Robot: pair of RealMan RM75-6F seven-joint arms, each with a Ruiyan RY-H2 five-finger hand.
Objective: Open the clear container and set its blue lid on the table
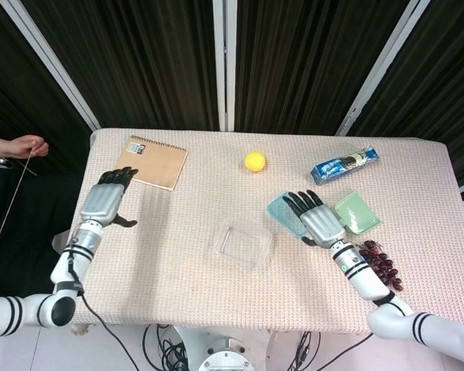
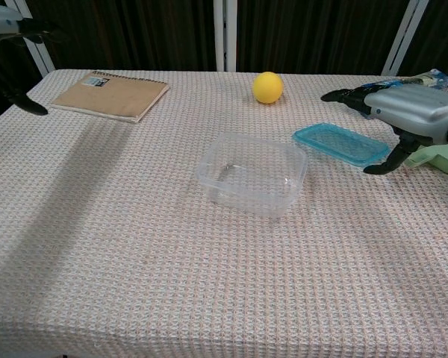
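Note:
The clear container [image 1: 244, 244] [image 2: 252, 173] stands open and lidless near the table's middle. Its blue lid [image 2: 340, 144] [image 1: 281, 210] lies flat on the cloth just right of it. My right hand [image 1: 319, 219] [image 2: 411, 108] hovers over the lid's right end with its fingers spread and nothing in them; in the chest view a gap shows between hand and lid. My left hand [image 1: 104, 201] [image 2: 7, 52] is far off at the table's left edge, fingers extended, holding nothing.
A brown notebook [image 1: 150, 161] lies at the back left and a yellow ball [image 1: 254, 161] at the back middle. A blue snack packet [image 1: 343, 165], a green scoop [image 1: 356, 212] and dark grapes [image 1: 380, 265] sit on the right side.

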